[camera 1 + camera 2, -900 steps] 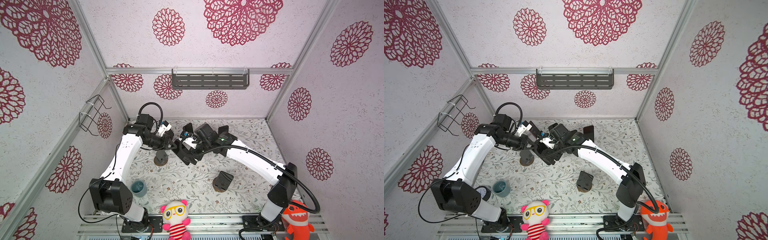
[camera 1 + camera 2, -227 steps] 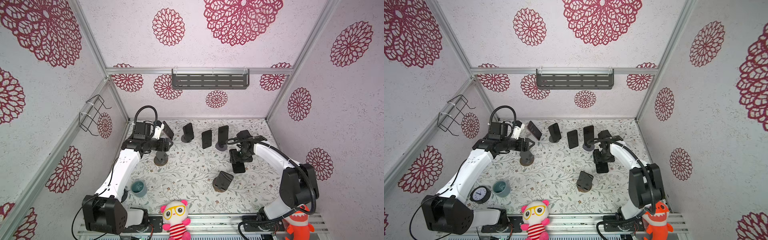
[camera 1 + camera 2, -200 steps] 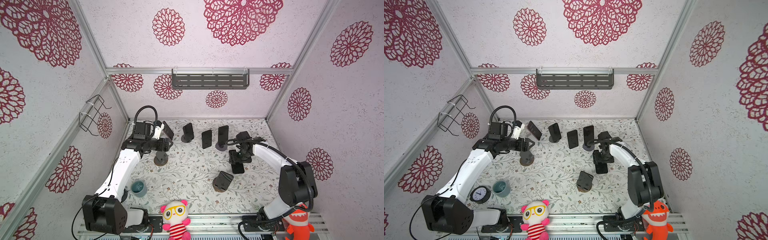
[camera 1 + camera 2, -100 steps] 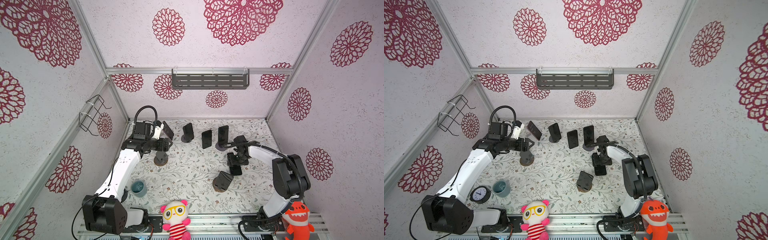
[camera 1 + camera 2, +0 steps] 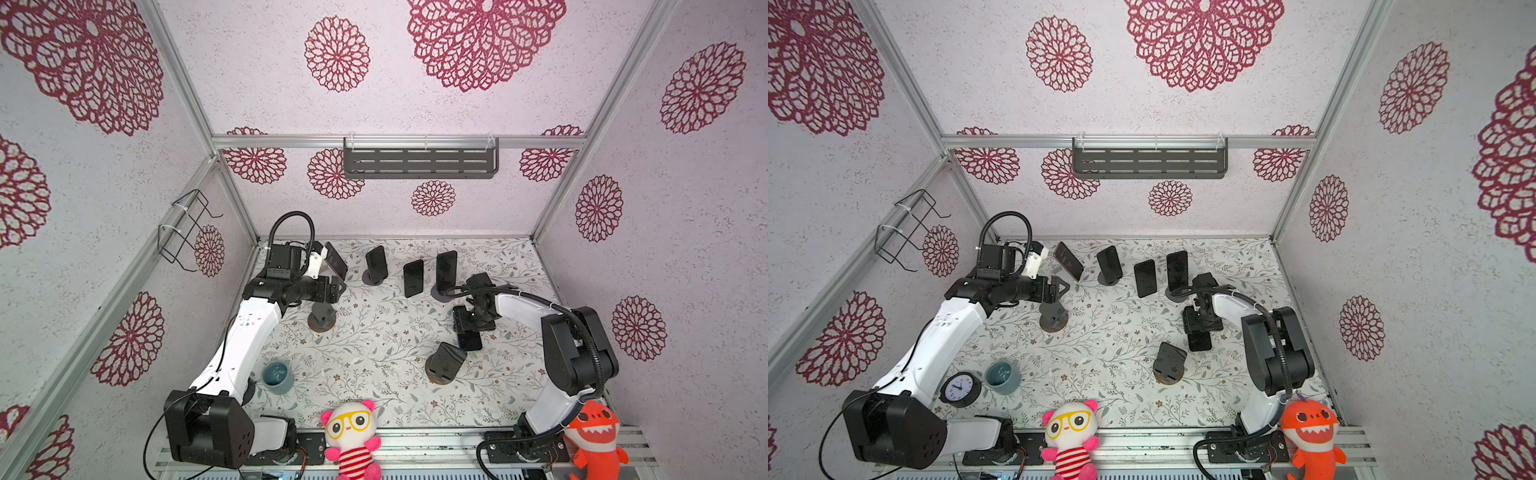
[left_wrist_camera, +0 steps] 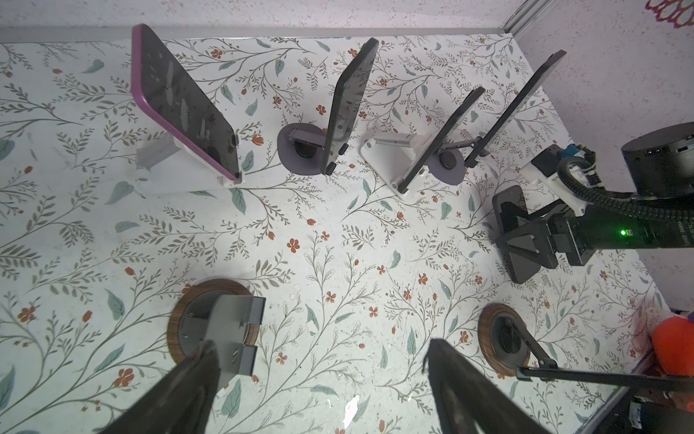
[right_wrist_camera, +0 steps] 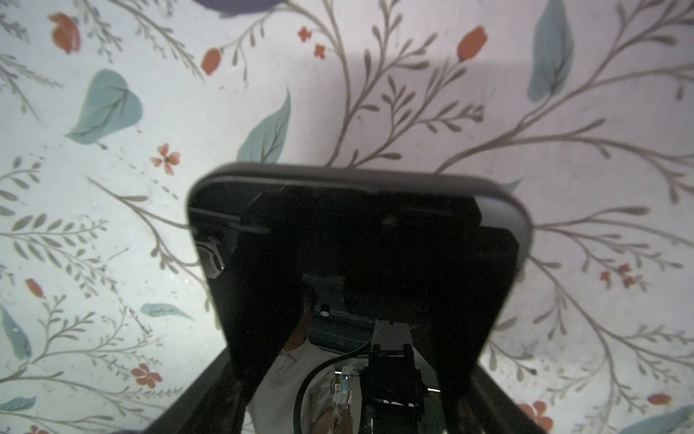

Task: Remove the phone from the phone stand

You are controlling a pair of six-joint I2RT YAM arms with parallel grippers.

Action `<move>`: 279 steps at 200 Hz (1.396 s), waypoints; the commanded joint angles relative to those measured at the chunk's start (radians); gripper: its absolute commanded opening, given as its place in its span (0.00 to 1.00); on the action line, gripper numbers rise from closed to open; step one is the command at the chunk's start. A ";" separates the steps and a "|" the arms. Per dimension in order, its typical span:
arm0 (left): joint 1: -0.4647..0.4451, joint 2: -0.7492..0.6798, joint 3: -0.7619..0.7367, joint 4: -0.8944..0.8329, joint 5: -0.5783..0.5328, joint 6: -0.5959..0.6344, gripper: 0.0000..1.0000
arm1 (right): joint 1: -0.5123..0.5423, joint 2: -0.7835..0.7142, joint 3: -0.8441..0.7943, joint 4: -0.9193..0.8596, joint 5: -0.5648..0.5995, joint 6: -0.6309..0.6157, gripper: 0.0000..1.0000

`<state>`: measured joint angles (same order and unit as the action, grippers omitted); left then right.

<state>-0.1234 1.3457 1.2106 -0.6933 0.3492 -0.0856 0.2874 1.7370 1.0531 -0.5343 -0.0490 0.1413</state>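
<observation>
The black phone [image 7: 356, 225] lies screen up and flat on the floral table at the right [image 5: 470, 343] [image 5: 1199, 343]. My right gripper [image 7: 356, 349] is shut on it, one finger along each long side [image 5: 471, 326]. The phone stand [image 5: 322, 318], a grey cradle on a round wooden base, stands empty at the left [image 5: 1054, 318] [image 6: 225, 330]. My left gripper [image 6: 321, 345] hangs just behind and above the stand [image 5: 338, 289]. It is open, with nothing between its fingers.
Several phones lean on stands along the back: a purple one [image 5: 336, 261] and black ones [image 5: 376, 264] [image 5: 413, 278] [image 5: 446, 270]. A second wood-based stand [image 5: 444, 365] carries a dark slab. A teal cup [image 5: 276, 376], a clock [image 5: 960, 388] and plush toys [image 5: 353, 432] sit at the front.
The right gripper took the phone from the left gripper and carried it to the right side, then slid it a little toward the front and down onto the table. The left arm drew back from the stand and now holds still.
</observation>
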 commanded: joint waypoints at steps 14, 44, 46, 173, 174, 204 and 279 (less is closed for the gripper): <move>0.006 -0.010 -0.002 0.008 0.007 0.014 0.91 | -0.005 0.004 -0.004 0.019 0.006 0.006 0.80; 0.005 -0.008 -0.001 0.006 0.012 0.015 0.91 | -0.004 0.000 -0.003 0.016 -0.001 0.006 0.82; 0.005 -0.008 0.000 0.006 0.012 0.015 0.91 | -0.005 0.001 -0.002 0.016 -0.001 0.006 0.82; 0.005 -0.019 0.000 -0.002 0.010 0.024 0.91 | -0.004 -0.273 0.111 -0.248 0.032 0.037 0.84; 0.005 -0.019 0.000 -0.002 0.010 0.024 0.91 | -0.004 -0.277 0.113 -0.251 0.032 0.037 0.84; 0.005 -0.017 0.000 0.000 0.020 0.027 0.91 | 0.015 -0.405 0.182 -0.326 -0.059 0.038 0.82; 0.011 -0.025 0.016 -0.066 0.051 0.097 0.91 | 0.248 -0.481 0.365 -0.545 -0.186 -0.068 0.73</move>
<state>-0.1173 1.3369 1.2110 -0.7303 0.3668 -0.0322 0.4526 1.2343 1.4063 -0.9436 -0.2203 0.1192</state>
